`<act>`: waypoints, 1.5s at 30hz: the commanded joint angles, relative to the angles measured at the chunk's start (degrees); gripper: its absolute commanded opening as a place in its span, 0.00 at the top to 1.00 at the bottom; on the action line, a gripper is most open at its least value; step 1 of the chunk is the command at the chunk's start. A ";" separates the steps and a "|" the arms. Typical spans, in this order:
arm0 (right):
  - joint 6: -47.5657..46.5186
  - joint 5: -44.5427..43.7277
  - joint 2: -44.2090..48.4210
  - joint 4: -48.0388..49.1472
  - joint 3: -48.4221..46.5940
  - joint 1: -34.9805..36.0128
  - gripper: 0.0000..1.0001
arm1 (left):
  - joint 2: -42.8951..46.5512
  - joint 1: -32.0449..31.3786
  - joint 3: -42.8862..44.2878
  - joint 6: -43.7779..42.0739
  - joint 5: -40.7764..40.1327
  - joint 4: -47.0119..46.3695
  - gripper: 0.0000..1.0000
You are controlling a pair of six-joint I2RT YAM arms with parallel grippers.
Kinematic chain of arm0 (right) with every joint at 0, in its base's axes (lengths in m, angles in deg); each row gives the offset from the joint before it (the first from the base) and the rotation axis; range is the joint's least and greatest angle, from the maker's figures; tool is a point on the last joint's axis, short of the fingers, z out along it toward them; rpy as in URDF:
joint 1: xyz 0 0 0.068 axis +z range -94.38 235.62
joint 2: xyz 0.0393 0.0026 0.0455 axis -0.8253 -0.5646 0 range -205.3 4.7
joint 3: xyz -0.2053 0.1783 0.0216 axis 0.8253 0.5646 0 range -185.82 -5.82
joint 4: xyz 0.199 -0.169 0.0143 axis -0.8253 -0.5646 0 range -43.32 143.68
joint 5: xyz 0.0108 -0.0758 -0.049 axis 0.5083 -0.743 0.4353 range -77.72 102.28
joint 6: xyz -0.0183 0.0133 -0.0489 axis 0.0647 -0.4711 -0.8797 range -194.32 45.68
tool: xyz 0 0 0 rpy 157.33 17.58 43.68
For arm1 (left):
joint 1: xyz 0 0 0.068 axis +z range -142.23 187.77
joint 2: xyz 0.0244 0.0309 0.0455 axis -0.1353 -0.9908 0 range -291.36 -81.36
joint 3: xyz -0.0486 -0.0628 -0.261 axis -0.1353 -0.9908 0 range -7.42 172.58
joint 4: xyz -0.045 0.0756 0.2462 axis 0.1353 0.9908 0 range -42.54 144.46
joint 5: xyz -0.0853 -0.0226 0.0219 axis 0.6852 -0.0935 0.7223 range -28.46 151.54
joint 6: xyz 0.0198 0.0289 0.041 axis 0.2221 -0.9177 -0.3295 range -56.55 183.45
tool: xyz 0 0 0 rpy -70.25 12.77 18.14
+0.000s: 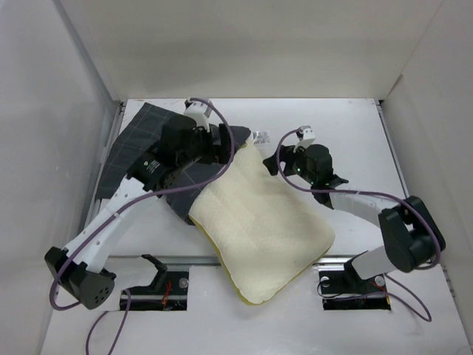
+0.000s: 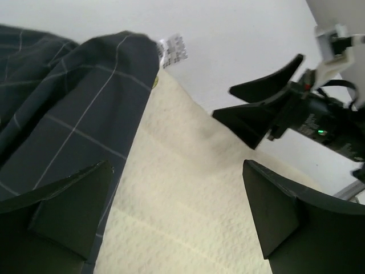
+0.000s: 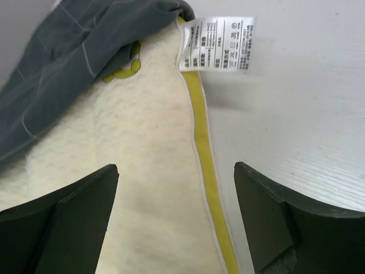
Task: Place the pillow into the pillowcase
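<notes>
White tabletop (image 1: 355, 140) is occupied centrally by the pillow (image 1: 262, 229), laid diagonally. Above the pillow's far end, the left gripper (image 2: 177, 168) and right gripper (image 3: 175, 166) are held wide open, nothing gripped. Only the pillow's far corner is covered by the pillowcase (image 1: 144, 137), spread beyond it leftward.

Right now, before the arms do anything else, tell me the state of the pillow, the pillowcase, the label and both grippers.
pillow: lying flat, mostly bare; only its far corner sits under the pillowcase.
pillowcase: rumpled, draped over that corner, the rest spread on the table.
care label: flat on the table, printed side up.
left gripper: open, holding nothing, above the pillow.
right gripper: open, holding nothing, above the pillow's yellow edge.
</notes>
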 commanded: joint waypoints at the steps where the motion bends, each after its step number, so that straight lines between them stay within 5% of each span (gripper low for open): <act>1: -10.96 -0.98 7.15 -15.00 -1.59 2.12 0.12 | 1.74 -0.06 -8.22 5.60 -6.05 1.54 0.00; 7: -18.19 -3.53 8.42 -25.31 -4.05 13.28 0.08 | 5.79 -0.06 -17.02 8.60 -9.75 1.54 0.00; 12: -16.34 -4.58 1.58 -23.56 -5.72 13.29 0.06 | 2.56 -0.06 -17.03 7.28 -10.46 0.41 0.01; 21: -15.21 -11.09 -8.37 -21.02 -13.27 13.91 0.11 | -12.30 -0.06 -5.53 0.44 -15.12 -0.65 0.10; 25: -15.20 -9.95 -10.39 -19.61 -13.81 13.91 0.15 | -18.11 -0.59 -2.17 -1.77 -12.66 -1.97 0.25; 27: -15.20 -9.24 -10.40 -18.72 -13.81 13.91 0.15 | -21.01 -0.59 -0.51 -3.34 -13.97 -1.97 0.52; 30: -15.20 -9.24 -8.65 -18.72 -13.81 13.91 0.15 | -23.73 -0.07 1.68 -3.35 -17.83 -0.22 0.77; 34: -16.60 -9.24 -3.20 -21.18 -14.60 13.91 0.12 | -24.88 0.47 3.88 -3.35 -19.86 0.67 1.00; 42: -17.75 -5.91 -3.97 -23.38 -19.60 10.14 0.08 | -24.88 0.47 7.85 -4.05 -17.93 0.67 1.00; 43: -18.27 -4.95 -5.64 -23.38 -19.61 9.43 0.08 | -24.88 0.47 8.72 -4.84 -17.93 0.67 0.91; 45: -18.28 -0.75 -7.31 -23.38 -20.22 6.98 0.08 | -25.41 0.47 9.69 -6.51 -17.23 1.19 0.49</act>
